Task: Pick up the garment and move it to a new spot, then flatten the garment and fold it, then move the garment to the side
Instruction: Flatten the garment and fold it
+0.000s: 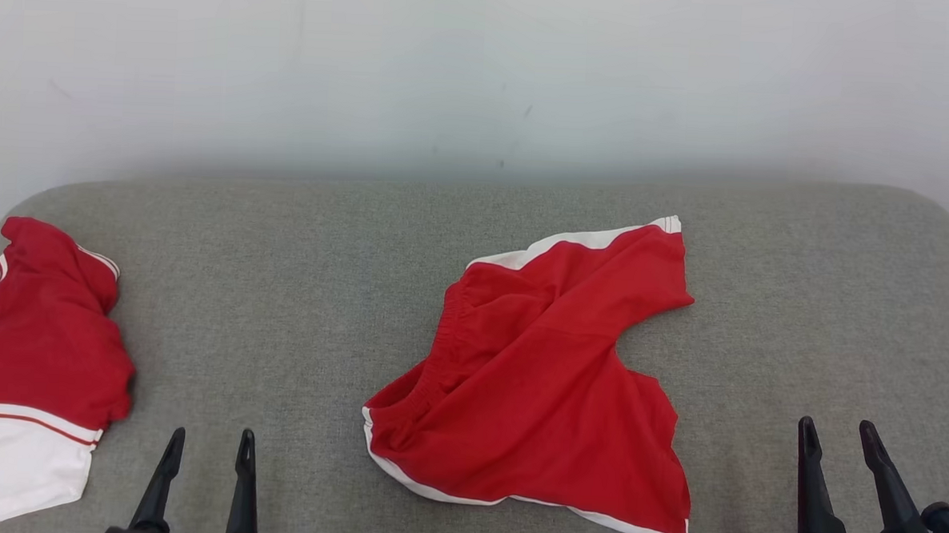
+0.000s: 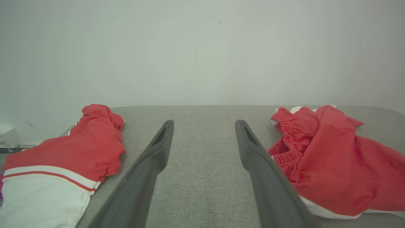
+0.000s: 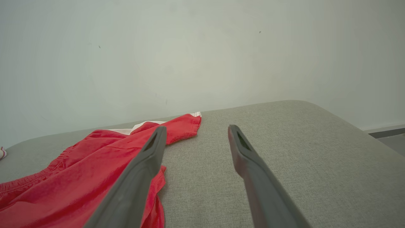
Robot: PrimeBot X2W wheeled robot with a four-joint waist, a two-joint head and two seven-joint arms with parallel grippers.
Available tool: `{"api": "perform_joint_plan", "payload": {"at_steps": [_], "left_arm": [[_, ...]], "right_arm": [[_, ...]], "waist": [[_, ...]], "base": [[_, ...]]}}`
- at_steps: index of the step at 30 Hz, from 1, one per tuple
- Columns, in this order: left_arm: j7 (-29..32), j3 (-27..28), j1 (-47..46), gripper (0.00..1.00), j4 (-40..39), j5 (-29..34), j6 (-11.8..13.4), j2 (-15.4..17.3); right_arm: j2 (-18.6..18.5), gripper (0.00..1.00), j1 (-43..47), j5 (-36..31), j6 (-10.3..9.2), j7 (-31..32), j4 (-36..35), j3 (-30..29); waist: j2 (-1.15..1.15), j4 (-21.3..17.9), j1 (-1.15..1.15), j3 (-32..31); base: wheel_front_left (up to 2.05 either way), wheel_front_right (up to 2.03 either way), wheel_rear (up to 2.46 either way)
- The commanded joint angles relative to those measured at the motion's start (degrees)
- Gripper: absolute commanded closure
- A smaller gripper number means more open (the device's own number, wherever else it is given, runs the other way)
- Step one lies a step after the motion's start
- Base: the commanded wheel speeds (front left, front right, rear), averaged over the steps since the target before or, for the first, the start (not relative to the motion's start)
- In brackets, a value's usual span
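Observation:
The garment lies bunched at the far left of the grey cushion, red with a white panel and striped trim; its lettering is hidden. In the left wrist view the garment sits left of my fingers. My left gripper hovers open just right of it, over bare cushion, with nothing between its fingers. At the lower right my right gripper is open too and holds nothing. In the right wrist view the right gripper points over bare cushion.
A plain red garment with a white edge band and an elastic waist lies spread at the middle, between the grippers. The grey cushion meets a pale wall behind. Its right end curves down.

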Motion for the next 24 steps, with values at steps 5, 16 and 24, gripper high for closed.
{"api": "perform_joint_plan", "payload": {"at_steps": [5,16,24], "left_arm": [[-0.19,-0.04,1.00,0.00,0.37,1.31,-0.28,0.60],[-0.19,-1.79,-1.58,0.00,1.33,1.63,-0.29,1.84],[-0.19,-9.82,-7.52,0.00,6.14,-0.85,-0.34,6.27]], "right_arm": [[0.75,0.00,1.09,-0.52,-0.13,0.00,-0.17,-0.23],[1.18,0.00,0.85,-0.25,-0.13,0.00,0.87,1.21],[-0.10,0.00,0.04,0.24,-0.13,-0.01,2.27,6.11]], "waist": [[0.01,0.31,0.00,-0.20],[0.01,0.55,0.00,0.09],[0.01,-0.93,0.00,1.44]], "base": [[0.00,0.00,0.00],[0.00,0.00,0.00],[0.00,0.00,0.00]]}}
